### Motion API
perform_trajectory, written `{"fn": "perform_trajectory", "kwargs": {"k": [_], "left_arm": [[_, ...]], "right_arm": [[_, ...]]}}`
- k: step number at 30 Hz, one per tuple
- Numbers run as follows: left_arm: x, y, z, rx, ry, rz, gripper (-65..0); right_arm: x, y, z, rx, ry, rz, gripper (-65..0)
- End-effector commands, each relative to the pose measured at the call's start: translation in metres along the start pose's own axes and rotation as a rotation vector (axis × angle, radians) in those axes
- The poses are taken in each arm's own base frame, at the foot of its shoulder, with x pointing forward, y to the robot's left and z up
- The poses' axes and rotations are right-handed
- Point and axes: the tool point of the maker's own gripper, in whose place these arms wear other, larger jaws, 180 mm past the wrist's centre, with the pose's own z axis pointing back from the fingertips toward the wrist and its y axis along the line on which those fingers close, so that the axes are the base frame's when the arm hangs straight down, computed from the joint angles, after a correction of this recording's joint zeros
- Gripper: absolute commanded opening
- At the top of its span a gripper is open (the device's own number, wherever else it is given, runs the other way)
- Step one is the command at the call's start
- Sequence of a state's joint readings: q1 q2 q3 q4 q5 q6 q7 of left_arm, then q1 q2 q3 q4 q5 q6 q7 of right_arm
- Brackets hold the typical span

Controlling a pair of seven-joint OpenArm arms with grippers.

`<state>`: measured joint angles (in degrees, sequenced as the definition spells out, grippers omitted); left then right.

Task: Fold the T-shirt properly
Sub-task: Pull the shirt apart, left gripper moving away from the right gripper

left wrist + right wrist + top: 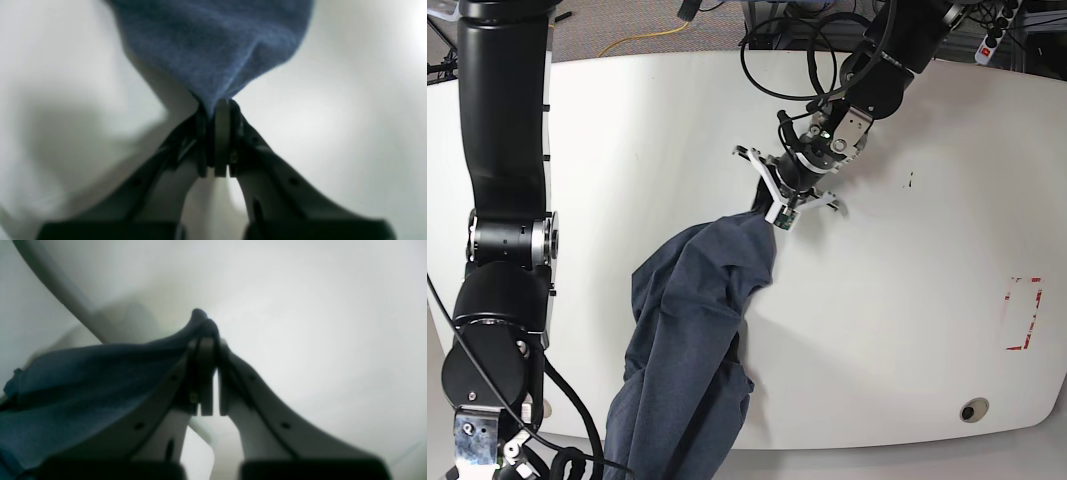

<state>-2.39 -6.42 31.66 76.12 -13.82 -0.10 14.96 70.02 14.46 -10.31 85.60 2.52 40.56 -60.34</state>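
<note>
T-shirt (689, 330): bunched in a long rope held up over the white counter (927, 250), running from near left edge to centre
Left end effector (777, 208): clamped on the far end of the shirt
Right end effector (211, 340): clamped on the near end, nearer the bulk

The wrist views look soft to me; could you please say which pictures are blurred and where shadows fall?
Left wrist view: all soft, the dark heathered navy-blue cotton T-shirt pinched in the left gripper, a grey shadow at left. Right wrist view: clearer, only slightly soft, the right gripper shut on cloth. Base view: sharp, evenly lit, with only faint shadows on the white table.
</note>
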Motion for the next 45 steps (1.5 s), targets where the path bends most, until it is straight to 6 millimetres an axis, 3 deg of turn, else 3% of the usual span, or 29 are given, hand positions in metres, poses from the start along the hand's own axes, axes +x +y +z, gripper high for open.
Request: {"fn": "perform_trajectory", "kwargs": {"k": [1, 5, 15, 24, 29, 36, 40, 42, 45], "left_arm": [[0.008, 0.035, 0.014, 0.076, -0.02, 0.0, -65.0], [0.031, 0.07, 0.037, 0.154, -0.093, 0.009, -65.0], [0.082, 0.149, 0.099, 0.341, -0.219, -0.037, -65.0], [0.14, 0.218, 0.171, 0.561, -0.333, -0.012, -65.0], [0.175, 0.233, 0.197, 0.615, -0.385, -0.016, -65.0], [0.229, 0.273, 0.253, 0.714, -0.423, -0.043, -65.0], [0.245, 0.292, 0.28, 0.767, -0.403, -0.029, -65.0], [0.25, 0.3, 0.294, 0.796, -0.395, -0.04, -65.0], [0.25, 0.303, 0.299, 0.808, -0.386, -0.05, -65.0]], "right_arm": [[0.015, -0.024, 0.011, -0.06, -0.044, -0.006, -65.0], [-0.001, -0.029, 0.012, -0.071, -0.011, -0.006, -65.0], [-0.019, -0.035, 0.008, -0.069, 0.036, -0.017, -65.0], [-0.035, -0.055, 0.001, -0.074, 0.038, -0.051, -65.0], [-0.043, -0.061, -0.001, -0.075, 0.042, -0.067, -65.0], [-0.044, -0.066, 0.0, -0.083, 0.046, -0.07, -65.0], [-0.054, -0.075, 0.005, -0.101, 0.067, -0.068, -65.0], [-0.06, -0.069, 0.003, -0.088, 0.074, -0.073, -65.0], [-0.075, -0.064, 0.003, -0.082, 0.092, -0.088, -65.0]]}}
